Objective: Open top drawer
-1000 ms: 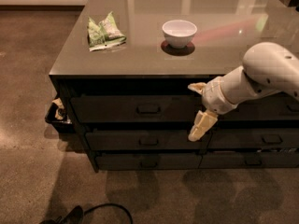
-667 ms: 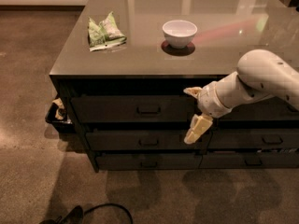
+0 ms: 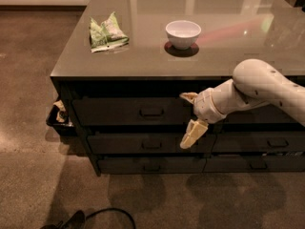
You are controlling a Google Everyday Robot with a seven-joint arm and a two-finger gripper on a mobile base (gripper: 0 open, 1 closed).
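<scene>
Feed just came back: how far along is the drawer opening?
Nothing is done yet: the top drawer sits shut, its front flush in the stack. In hand: the gripper, open, hangs before the drawer front, right of its pull, not touching it. Left: grasp the pull and draw it out.

One glossy grey worktop (image 3: 143, 56) carries one round white bowl (image 3: 183, 34) and one crumpled green packet (image 3: 107, 32). The left stack has three dark drawers: one tall top drawer (image 3: 114, 111) and two shallower drawers (image 3: 119, 143). One cream two-fingered tool (image 3: 190, 116), fingers spread, hangs before them. One black cable (image 3: 114, 213) lies on the brown floor (image 3: 28, 104).
</scene>
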